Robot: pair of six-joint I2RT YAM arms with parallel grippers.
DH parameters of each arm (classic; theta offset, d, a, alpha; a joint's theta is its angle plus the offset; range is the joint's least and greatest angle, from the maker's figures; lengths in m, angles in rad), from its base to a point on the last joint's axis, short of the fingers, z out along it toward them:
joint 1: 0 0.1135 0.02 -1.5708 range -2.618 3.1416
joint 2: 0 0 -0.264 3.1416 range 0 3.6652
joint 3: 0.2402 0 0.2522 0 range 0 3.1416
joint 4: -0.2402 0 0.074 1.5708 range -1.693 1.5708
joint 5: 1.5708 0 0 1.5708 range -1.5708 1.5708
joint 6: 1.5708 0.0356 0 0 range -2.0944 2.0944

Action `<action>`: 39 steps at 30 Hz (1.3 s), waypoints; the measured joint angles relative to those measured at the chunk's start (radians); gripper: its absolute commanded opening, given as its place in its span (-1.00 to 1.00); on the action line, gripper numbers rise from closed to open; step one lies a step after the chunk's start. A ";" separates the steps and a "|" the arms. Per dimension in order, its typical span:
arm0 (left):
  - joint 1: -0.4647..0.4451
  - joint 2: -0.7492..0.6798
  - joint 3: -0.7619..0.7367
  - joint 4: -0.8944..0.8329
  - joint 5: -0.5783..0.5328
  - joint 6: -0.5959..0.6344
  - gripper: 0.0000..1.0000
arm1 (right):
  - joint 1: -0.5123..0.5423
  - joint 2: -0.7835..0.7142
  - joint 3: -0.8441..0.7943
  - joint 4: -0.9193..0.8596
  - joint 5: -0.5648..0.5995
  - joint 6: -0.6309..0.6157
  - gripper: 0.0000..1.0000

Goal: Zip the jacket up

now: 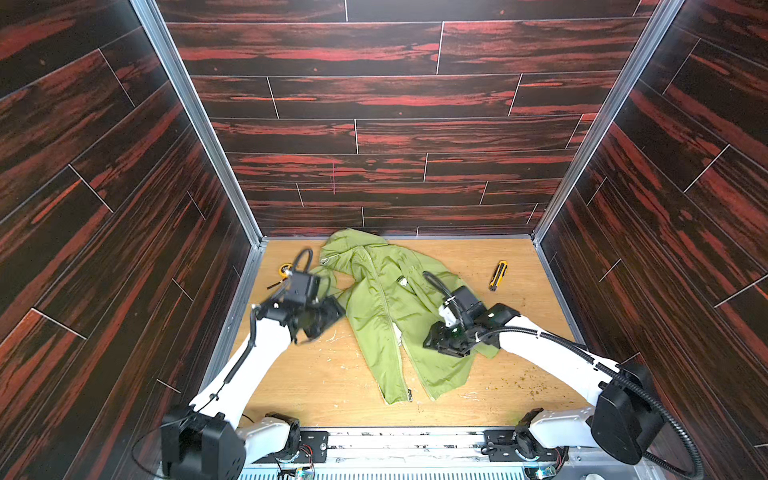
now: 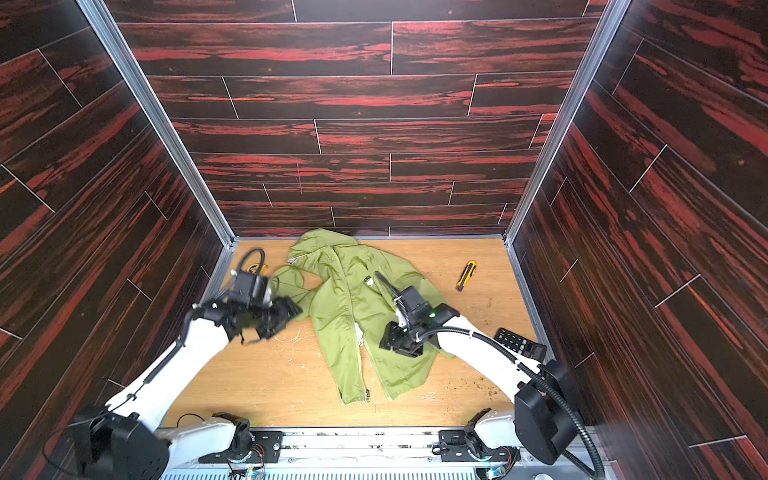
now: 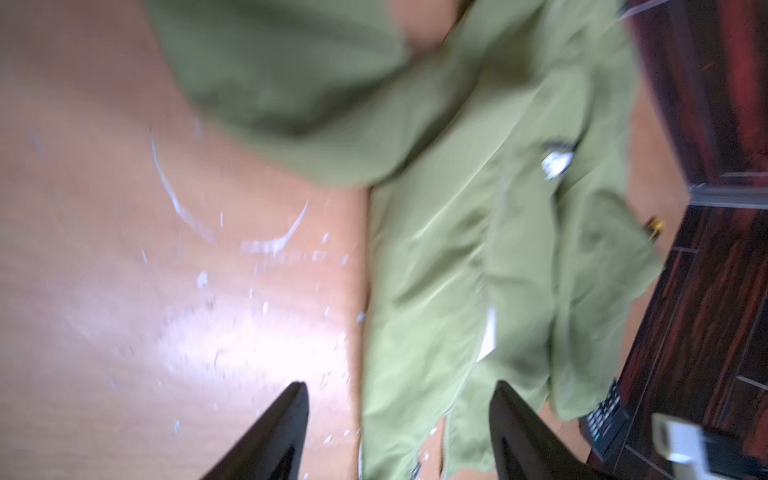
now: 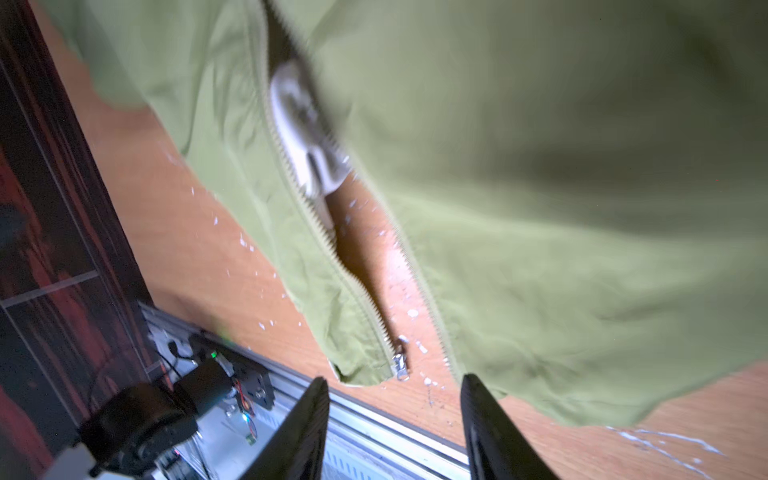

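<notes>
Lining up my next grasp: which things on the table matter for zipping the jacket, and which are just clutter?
For the job:
- jacket
- zipper slider, at the hem, with the teeth above it apart

Lying about:
- utility knife
- yellow tape measure, partly hidden
- black keypad device

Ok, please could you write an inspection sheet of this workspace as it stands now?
Surface: wooden table, white scuffs, brown crumbs on right.
Job's things: green jacket lying front up; zipper open at bottom, slider at the hem.
Clutter: utility knife; black keypad; small yellow item, partly hidden.
Grippers: left claw open, empty; right claw open, empty, over jacket.
Cables: black hose along right arm; loop at left wrist.
Surroundings: dark red plank walls, metal frame posts.
</notes>
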 measured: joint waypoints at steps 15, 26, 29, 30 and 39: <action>-0.124 -0.486 -0.434 0.095 0.118 -0.354 0.42 | 0.093 0.262 -0.012 0.242 -0.063 0.075 0.18; -0.258 -0.585 -0.516 0.138 0.003 -0.547 0.40 | 0.091 0.382 -0.031 0.400 -0.205 -0.030 -0.03; -0.355 -0.581 -0.520 0.154 -0.066 -0.607 0.39 | 0.088 0.383 -0.031 0.407 -0.232 -0.061 -0.34; -0.385 -0.575 -0.520 0.161 -0.088 -0.621 0.39 | 0.088 0.383 -0.031 0.409 -0.240 -0.065 -0.43; -0.533 -0.452 -0.519 0.263 -0.274 -0.713 0.39 | 0.084 0.322 0.117 0.257 -0.275 -0.133 -1.00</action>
